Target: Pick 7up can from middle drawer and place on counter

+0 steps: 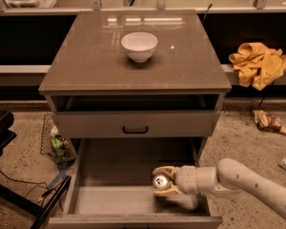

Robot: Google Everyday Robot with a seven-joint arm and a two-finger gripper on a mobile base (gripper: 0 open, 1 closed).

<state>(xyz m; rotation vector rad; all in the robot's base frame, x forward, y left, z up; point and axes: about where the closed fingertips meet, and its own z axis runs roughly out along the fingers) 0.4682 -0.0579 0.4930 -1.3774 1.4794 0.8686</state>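
Note:
The 7up can shows its shiny metal top inside the open middle drawer, toward the right front of the pale floor. My gripper reaches in from the right on a white arm, with its tan fingers closed around the can, one above and one below. The can's green markings are hidden. The counter is the glossy grey-brown slab on top of the cabinet, well above the gripper.
A white bowl stands on the counter near its middle back. A closed drawer front with a black handle sits above the open drawer. A yellow cloth lies to the right, a wire basket and dark chair parts to the left.

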